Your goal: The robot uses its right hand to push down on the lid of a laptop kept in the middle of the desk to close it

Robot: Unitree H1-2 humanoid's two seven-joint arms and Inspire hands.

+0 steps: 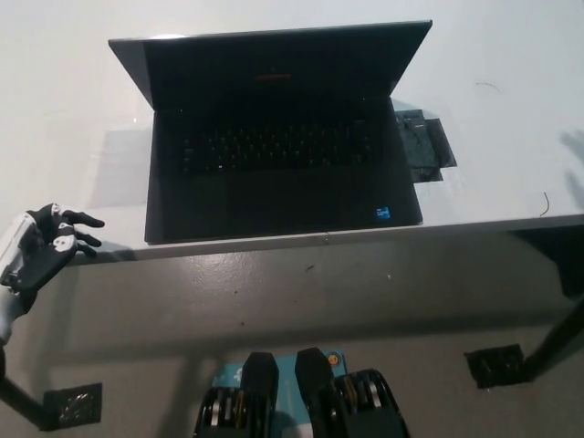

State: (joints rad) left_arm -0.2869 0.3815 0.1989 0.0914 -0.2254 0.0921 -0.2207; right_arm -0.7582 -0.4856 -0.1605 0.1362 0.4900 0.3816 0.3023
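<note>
A black laptop (278, 146) stands open in the middle of the white desk (511, 109), its lid (274, 66) tilted back and its keyboard facing me. My left hand (41, 251) rests at the lower left, beside the desk's front edge, fingers apart and holding nothing. My right hand is out of the picture; only a faint shadow falls on the desk at the far right edge.
A dark plastic packet (422, 148) lies on the desk against the laptop's right side. A thin black wire (544, 204) lies near the front right edge. Below the desk edge is grey floor, with black foot plates (495, 365) of the desk legs.
</note>
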